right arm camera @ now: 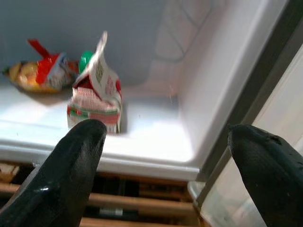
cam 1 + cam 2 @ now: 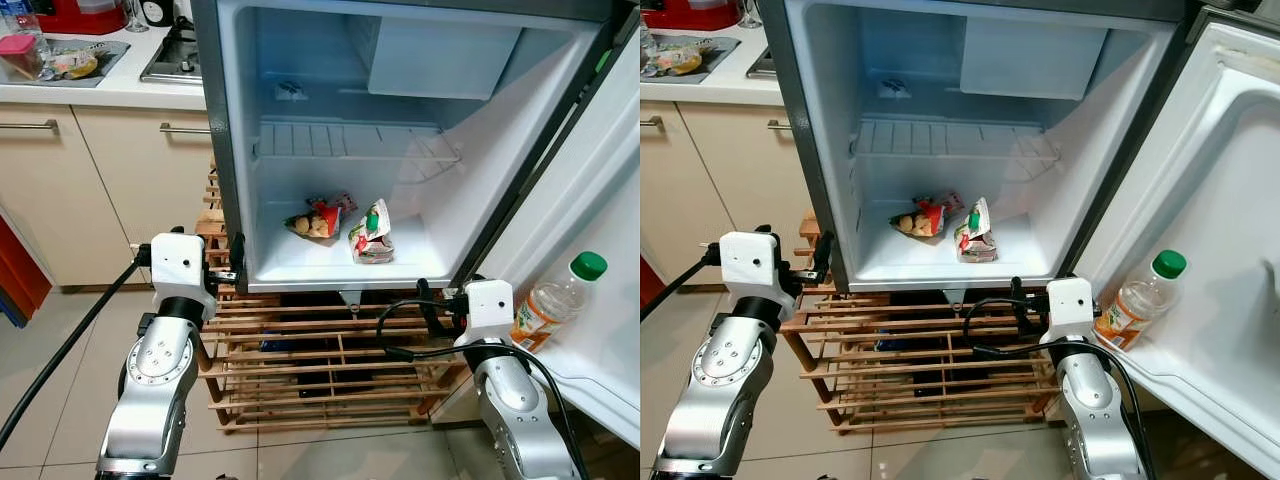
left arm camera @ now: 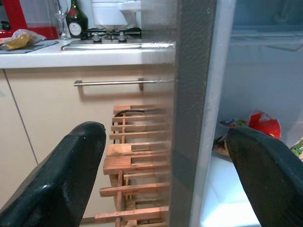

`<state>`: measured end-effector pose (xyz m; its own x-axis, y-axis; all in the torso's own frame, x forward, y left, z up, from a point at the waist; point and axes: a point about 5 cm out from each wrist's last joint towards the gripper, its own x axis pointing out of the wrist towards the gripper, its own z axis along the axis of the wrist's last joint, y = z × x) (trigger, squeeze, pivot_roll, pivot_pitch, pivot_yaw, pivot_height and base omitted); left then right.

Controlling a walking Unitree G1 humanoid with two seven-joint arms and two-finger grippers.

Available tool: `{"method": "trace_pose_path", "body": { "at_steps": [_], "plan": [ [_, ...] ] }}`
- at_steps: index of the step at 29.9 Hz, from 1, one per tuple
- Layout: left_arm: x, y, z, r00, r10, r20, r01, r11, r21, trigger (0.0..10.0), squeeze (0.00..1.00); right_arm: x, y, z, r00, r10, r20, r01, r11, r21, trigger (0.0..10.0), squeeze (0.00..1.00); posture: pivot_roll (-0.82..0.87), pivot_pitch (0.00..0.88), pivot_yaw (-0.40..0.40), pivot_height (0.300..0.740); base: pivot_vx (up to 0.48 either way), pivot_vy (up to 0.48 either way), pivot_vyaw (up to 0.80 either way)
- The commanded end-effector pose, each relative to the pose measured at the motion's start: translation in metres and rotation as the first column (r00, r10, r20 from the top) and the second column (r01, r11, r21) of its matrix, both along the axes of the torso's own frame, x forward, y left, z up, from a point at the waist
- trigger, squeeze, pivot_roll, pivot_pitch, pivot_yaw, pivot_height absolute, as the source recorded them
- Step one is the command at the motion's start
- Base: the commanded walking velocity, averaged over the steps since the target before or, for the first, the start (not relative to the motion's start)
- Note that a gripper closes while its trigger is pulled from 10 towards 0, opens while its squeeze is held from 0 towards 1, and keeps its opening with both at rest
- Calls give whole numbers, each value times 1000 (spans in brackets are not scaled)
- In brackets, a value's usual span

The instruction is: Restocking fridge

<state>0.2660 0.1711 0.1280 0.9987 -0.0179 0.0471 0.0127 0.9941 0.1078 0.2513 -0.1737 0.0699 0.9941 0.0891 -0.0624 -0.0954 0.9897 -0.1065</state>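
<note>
Both grippers hang low before the open fridge (image 2: 232, 150), empty, fingers spread. Left gripper (image 3: 165, 156) sits at the cabinet's left front edge, its fingers straddling that edge; right gripper (image 1: 165, 156) faces the lower right corner. On the fridge floor stands a crumpled carton (image 2: 371, 233) with a green cap, beside a snack bag (image 2: 314, 220) (contents hard to make out). A bottle (image 2: 552, 302) rests in the door shelf. Below stands a wooden rack (image 2: 330, 370).

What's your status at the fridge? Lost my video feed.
Left gripper open, straddling fridge wall. Right gripper open, empty, before carton. Snack bag beside it; bottle in door. Nothing blocking.
</note>
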Motion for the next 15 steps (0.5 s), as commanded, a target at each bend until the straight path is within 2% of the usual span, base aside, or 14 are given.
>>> {"method": "trace_pose_path", "body": {
  "at_steps": [1, 3, 4, 9, 15],
  "plan": [
    [3, -4, 2, 1000, -16, 12, 15, 1000, 7, 10000, 0, 1, -3, 14, 997, -2, 83, 1, 1000, 22, 10000, 0, -80, 0, -39, 740, 0, 0, 0],
    [3, -4, 2, 1000, -16, 14, 16, 1000, 7, 10000, 0, 2, -2, 17, 995, -1, 100, -3, 999, 37, 10000, 0, -79, 0, -36, 740, 0, 0, 0],
    [4, -4, 3, 1000, -17, 17, 17, 1000, 7, 10000, 0, 5, 0, 22, 993, 2, 119, -11, 997, 77, 10000, 0, -77, 0, -37, 740, 0, 0, 0],
    [5, -6, 4, 999, -26, 22, 26, 1000, 7, 10000, 0, 7, 4, 23, 993, 21, 115, -31, 996, 83, 10000, 0, -75, 0, -37, 740, 0, -48, 0],
    [4, -10, 2, 999, -37, 17, 37, 999, -12, 10000, 0, 6, 5, 20, 994, 36, 101, -44, 996, 78, 10000, 0, -76, 0, -39, 740, -42, -242, 0]
  ]
}}
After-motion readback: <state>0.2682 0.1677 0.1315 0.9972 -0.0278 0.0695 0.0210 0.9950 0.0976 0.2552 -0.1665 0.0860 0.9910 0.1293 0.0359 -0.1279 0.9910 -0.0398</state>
